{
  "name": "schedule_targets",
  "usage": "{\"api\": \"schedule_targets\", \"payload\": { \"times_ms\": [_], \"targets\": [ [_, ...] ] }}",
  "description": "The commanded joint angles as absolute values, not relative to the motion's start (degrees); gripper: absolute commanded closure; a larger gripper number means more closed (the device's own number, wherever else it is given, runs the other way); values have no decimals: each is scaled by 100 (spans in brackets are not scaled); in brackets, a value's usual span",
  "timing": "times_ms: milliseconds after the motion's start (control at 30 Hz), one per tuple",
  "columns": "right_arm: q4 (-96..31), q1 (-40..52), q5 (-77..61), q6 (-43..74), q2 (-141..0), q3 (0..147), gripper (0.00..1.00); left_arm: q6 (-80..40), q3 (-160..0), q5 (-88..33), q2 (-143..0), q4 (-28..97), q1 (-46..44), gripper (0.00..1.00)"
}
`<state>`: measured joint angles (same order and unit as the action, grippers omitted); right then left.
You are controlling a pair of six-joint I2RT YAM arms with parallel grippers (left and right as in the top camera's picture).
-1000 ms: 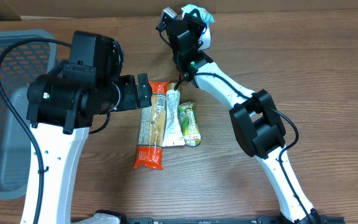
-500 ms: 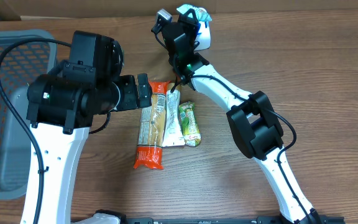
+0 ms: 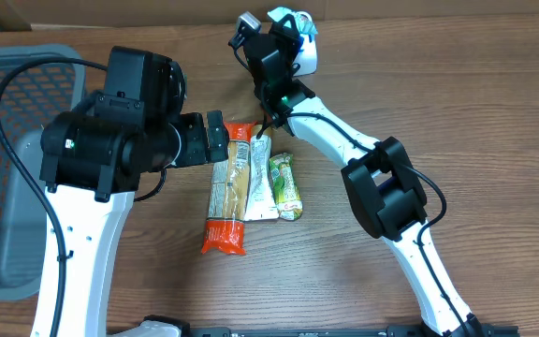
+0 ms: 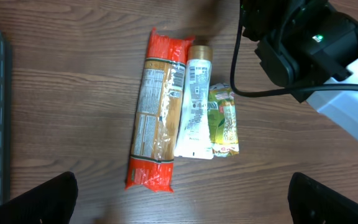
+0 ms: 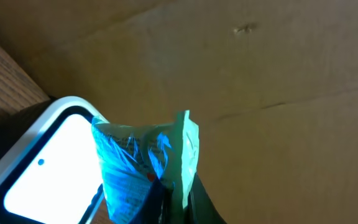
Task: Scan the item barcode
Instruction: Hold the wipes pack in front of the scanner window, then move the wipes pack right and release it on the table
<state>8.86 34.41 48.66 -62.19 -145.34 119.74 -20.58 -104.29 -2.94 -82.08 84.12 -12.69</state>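
My right gripper [image 3: 291, 28] is at the back of the table, shut on a crinkled blue and green packet [image 3: 297, 16] [image 5: 138, 163]. The packet is held upright right beside the white scanner [image 3: 310, 54], whose bright window [image 5: 39, 168] faces it. The dark fingers [image 5: 201, 202] pinch the packet's lower edge. Further forward, my left gripper [image 4: 182, 211] hangs open above the table, with nothing between its fingers. Below it lie an orange pasta pack [image 4: 160, 112], a white tube [image 4: 194, 106] and a small green packet [image 4: 222, 118], side by side.
A grey mesh basket [image 3: 7, 168] stands at the left edge of the table. A brown cardboard wall [image 5: 260, 74] rises behind the scanner. The right arm [image 3: 382, 187] stretches across the table to the right of the three items.
The right gripper shifted slightly left with the packet, then held still at the scanner. The left arm has not moved.
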Motion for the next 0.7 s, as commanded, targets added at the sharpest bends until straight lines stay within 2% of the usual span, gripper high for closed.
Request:
{"api": "schedule_targets", "payload": {
  "times_ms": [0, 67, 167, 367, 533, 600, 667],
  "targets": [
    [928, 3380, 5253, -5800, -13579, 11994, 96, -1929, -10516, -276, -8228, 8401, -1278, 0],
    [534, 3336, 5290, -5592, -13301, 11994, 96, -1929, -10516, -276, -8228, 8401, -1278, 0],
    [-1122, 3170, 4860, -4641, -12674, 11994, 96, -1929, -10516, -276, -8228, 8401, -1278, 1],
    [-4226, 2502, 2766, -2115, -11513, 11996, 96, -1929, -10516, -279, -8228, 8403, -1278, 0],
    [-6112, 1201, 1, -220, -10790, 11996, 96, -1929, -10516, -276, -8228, 8401, -1278, 0],
    [-6945, 423, -1177, -102, -10759, 11994, 96, -1929, -10516, -276, -8228, 8401, -1278, 0],
    [-7594, -246, -1774, -104, -10866, 11907, 96, -1929, -10516, -276, -8228, 8403, -1278, 1]
  ]
}}
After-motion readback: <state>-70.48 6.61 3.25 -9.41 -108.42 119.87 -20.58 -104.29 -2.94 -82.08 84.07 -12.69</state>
